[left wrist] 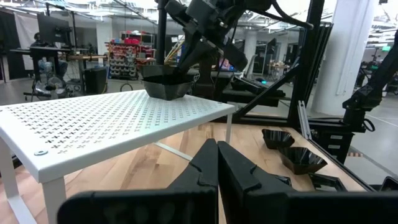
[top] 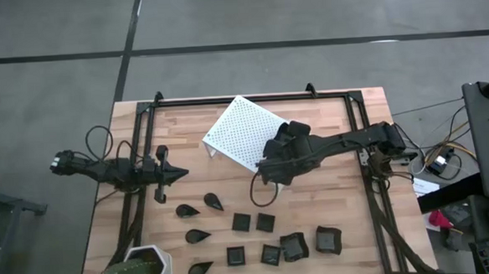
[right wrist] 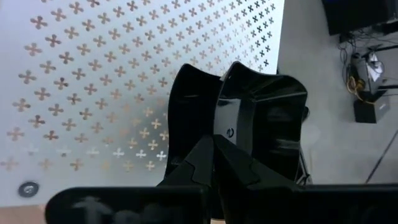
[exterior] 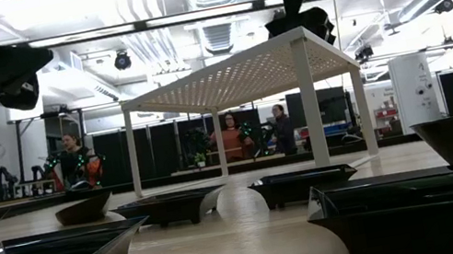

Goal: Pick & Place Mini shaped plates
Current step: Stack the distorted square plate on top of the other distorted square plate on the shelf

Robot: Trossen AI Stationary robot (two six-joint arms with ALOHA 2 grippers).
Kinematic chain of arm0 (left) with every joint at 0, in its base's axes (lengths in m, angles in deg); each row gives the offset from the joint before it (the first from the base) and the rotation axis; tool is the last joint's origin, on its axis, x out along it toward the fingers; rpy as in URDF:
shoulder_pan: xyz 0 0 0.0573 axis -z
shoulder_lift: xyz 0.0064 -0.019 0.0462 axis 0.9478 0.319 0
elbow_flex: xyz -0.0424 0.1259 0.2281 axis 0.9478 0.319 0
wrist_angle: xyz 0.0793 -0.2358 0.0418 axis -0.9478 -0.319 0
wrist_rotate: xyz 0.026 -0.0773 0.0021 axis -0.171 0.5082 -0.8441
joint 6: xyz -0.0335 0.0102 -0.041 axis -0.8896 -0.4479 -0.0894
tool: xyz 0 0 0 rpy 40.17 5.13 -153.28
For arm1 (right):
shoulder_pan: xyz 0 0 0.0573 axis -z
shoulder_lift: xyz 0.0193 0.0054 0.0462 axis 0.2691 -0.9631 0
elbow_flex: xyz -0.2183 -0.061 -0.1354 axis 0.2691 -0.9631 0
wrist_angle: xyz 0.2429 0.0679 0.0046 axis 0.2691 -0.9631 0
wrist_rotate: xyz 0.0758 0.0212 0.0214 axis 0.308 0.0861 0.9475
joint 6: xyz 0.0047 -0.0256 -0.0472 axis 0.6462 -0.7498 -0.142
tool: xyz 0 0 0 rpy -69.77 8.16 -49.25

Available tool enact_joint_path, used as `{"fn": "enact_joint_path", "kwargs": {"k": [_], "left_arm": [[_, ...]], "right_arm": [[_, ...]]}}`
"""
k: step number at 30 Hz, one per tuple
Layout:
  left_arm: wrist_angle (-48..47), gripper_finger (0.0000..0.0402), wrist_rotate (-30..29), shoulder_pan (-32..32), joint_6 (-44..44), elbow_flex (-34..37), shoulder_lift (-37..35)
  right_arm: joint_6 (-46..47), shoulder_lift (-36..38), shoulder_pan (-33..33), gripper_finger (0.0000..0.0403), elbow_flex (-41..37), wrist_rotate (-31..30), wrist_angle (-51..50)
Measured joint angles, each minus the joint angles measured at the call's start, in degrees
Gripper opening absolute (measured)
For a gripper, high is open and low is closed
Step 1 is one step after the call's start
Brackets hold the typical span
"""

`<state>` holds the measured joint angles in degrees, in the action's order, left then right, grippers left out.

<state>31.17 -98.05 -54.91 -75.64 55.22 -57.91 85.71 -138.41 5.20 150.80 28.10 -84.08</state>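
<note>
My right gripper (top: 285, 145) is shut on a black wavy-rimmed mini plate (right wrist: 264, 118) over the right corner of the white perforated rack (top: 240, 130). From the left wrist view the plate (left wrist: 166, 84) sits at the rack's top surface; whether it touches, I cannot tell. Several more mini plates lie on the near half of the table: teardrops (top: 197, 236), small squares (top: 241, 223) and wavy squares (top: 327, 239). My left gripper (top: 179, 171) waits shut and level at the left, holding nothing. My right gripper pinches the plate's near rim wall (right wrist: 219, 121) between its two fingers (right wrist: 198, 163). They come slanting down from above, on the table's right side. The plate's hollow faces up toward the gripper, and the plate is tilted over the rack's corner.
A white hexagonal plant pot (top: 146, 268) stands at the near left corner. Black frame rails (top: 373, 189) run along the table's left, right and far sides. People sit in the room beyond the far edge (exterior: 230, 136).
</note>
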Motion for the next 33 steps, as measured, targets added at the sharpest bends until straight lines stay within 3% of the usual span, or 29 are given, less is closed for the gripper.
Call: {"fn": "enact_joint_path", "kwargs": {"k": [33], "left_arm": [[0.0, 0.0, 0.0, 0.0, 0.0, 0.0, 0.0]], "right_arm": [[-0.4, 0.0, 0.0, 0.0009, -0.6, 1.1, 0.7]]}}
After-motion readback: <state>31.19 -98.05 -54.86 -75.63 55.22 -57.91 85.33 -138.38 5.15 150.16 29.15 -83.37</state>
